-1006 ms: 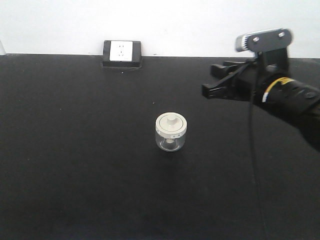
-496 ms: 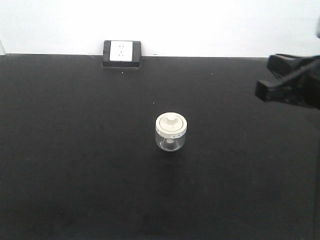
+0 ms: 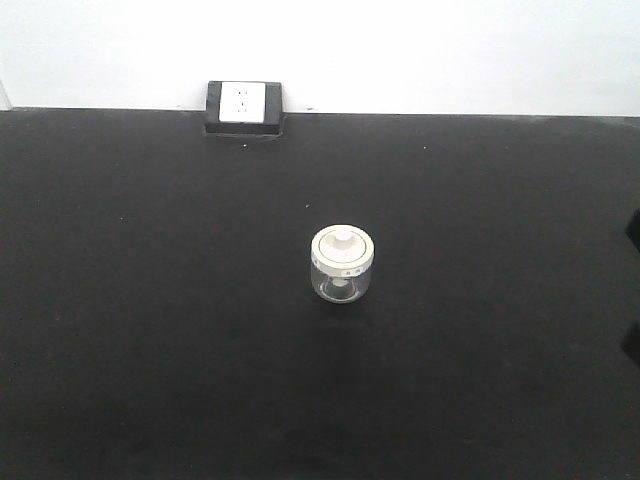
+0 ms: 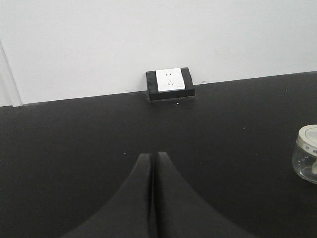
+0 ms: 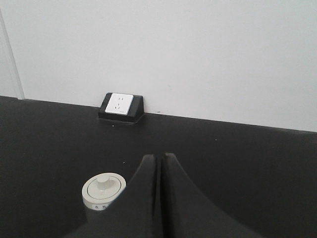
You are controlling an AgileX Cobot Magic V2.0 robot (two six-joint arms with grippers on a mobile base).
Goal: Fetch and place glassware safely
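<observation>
The glassware, a squat clear jar (image 3: pixel 342 265) with a cream-white knobbed lid, stands upright alone in the middle of the black table (image 3: pixel 150 320). Neither arm shows in the front view, apart from a dark sliver at the right edge. In the left wrist view my left gripper (image 4: pixel 152 155) is shut and empty, with the jar (image 4: pixel 307 153) far off at the right edge. In the right wrist view my right gripper (image 5: pixel 159 156) is shut with nothing in it. There the jar (image 5: pixel 103 191) sits just left of its fingers, apart from them and partly hidden behind the left one.
A black-framed white wall socket (image 3: pixel 243 105) sits at the table's back edge against the white wall; it also shows as the socket (image 4: pixel 170 82) in the left wrist view and the socket (image 5: pixel 120 105) in the right wrist view.
The right arm has drawn back to the right, out of the front view. The jar has not moved.
</observation>
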